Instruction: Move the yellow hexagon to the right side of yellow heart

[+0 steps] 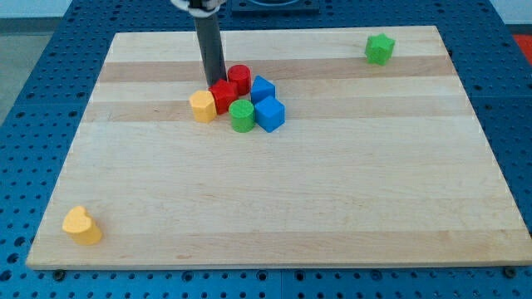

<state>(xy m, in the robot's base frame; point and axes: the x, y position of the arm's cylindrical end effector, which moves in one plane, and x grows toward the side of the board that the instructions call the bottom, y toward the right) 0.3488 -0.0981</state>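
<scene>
The yellow hexagon [202,106] sits at the left end of a cluster of blocks in the upper middle of the wooden board [349,191]. The yellow heart [81,225] lies alone near the board's bottom left corner. My tip [214,83] stands just above the yellow hexagon, at the upper left edge of the cluster, touching or nearly touching a red block [222,94].
The cluster also holds a red cylinder [239,78], a green cylinder [242,115], a blue cube and a blue triangular block. A green block [380,48] sits near the board's top right corner.
</scene>
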